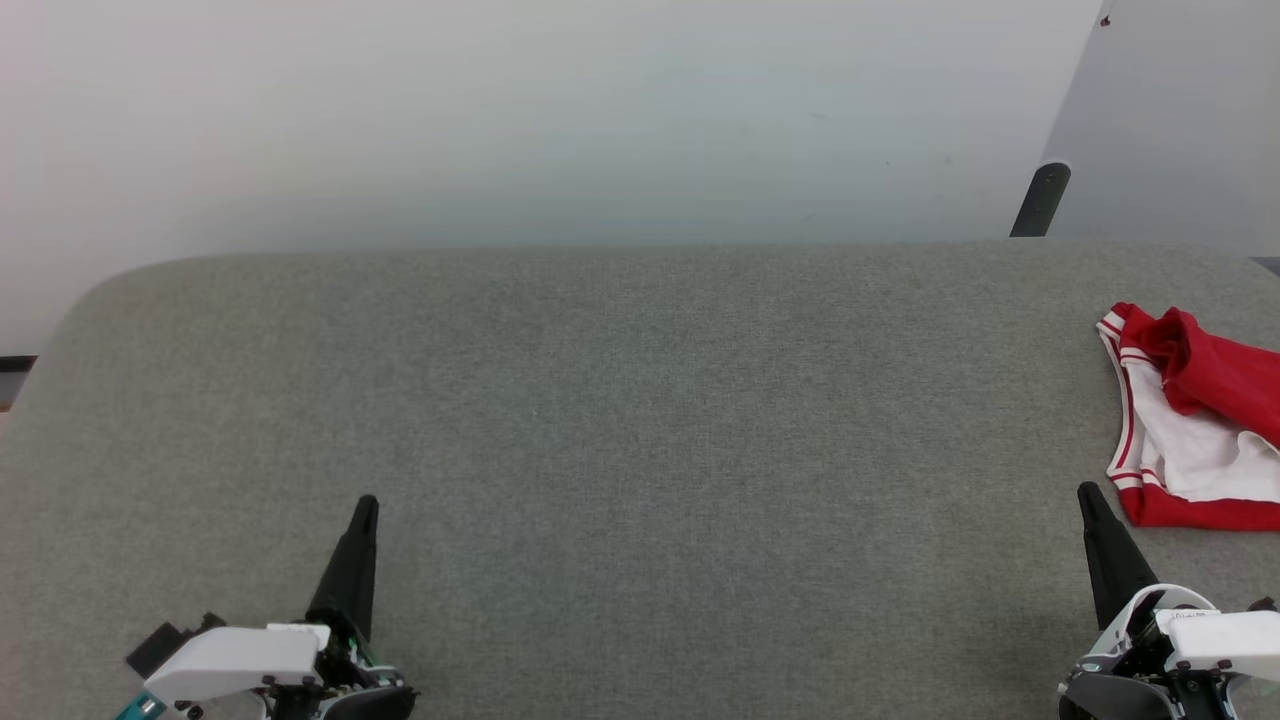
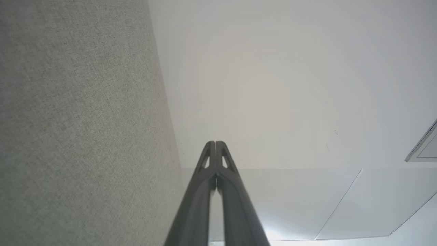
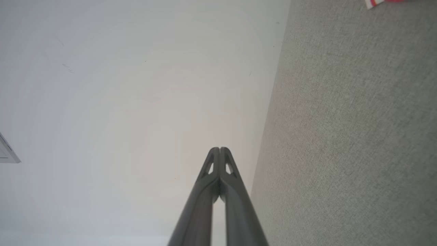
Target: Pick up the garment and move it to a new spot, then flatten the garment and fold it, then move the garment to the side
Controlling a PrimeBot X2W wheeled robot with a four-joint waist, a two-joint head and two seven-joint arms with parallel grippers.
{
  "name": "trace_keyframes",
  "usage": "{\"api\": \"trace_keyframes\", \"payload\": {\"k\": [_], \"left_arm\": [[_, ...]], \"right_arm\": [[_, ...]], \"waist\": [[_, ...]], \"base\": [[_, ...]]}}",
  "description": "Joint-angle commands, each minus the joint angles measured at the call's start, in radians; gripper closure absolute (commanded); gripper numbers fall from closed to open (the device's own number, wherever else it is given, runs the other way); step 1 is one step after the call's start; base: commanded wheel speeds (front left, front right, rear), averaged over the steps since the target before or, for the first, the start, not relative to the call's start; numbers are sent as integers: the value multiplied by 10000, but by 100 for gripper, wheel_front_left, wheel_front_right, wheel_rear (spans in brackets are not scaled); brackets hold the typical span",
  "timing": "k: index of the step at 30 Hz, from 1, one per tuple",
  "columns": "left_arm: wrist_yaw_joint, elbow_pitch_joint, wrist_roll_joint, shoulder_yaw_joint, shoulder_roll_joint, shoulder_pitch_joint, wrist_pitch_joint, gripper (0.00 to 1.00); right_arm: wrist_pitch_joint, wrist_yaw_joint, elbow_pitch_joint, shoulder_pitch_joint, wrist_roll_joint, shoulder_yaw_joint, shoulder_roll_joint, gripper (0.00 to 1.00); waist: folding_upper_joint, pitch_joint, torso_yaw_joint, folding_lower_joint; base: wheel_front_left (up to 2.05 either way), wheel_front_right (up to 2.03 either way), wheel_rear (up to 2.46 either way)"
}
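The garment (image 1: 1195, 420), red with white panels and red-and-white stripe trim, lies crumpled at the far right edge of the grey table, cut off by the head view's border. A small corner of the garment (image 3: 375, 2) peeks in at the top of the right wrist view. My right gripper (image 1: 1085, 492) stands shut just left of and nearer than the garment, apart from it. At the lower left my left gripper (image 1: 367, 503) is shut and holds nothing. Both wrist views show fingertips pressed together, left gripper (image 2: 215, 142) and right gripper (image 3: 219, 149).
A grey fabric-covered table (image 1: 640, 400) with rounded corners spans the head view. Behind it rises a pale wall (image 1: 500, 120). A dark post (image 1: 1040, 200) stands beyond the table's far right edge, beside a grey panel (image 1: 1180, 110).
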Motion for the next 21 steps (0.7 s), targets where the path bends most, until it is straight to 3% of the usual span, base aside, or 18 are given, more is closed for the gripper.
{"api": "trace_keyframes", "payload": {"k": [1,21], "left_arm": [[-57,9,-20,30,-8,-96,22,100],[-57,9,-17,32,-9,-97,25,100]], "right_arm": [[13,4,2,-35,36,0,36,100],[12,4,2,-35,37,1,34,100]], "waist": [[0,0,0,0],[0,0,0,0]], "base": [[0,0,0],[0,0,0]]}}
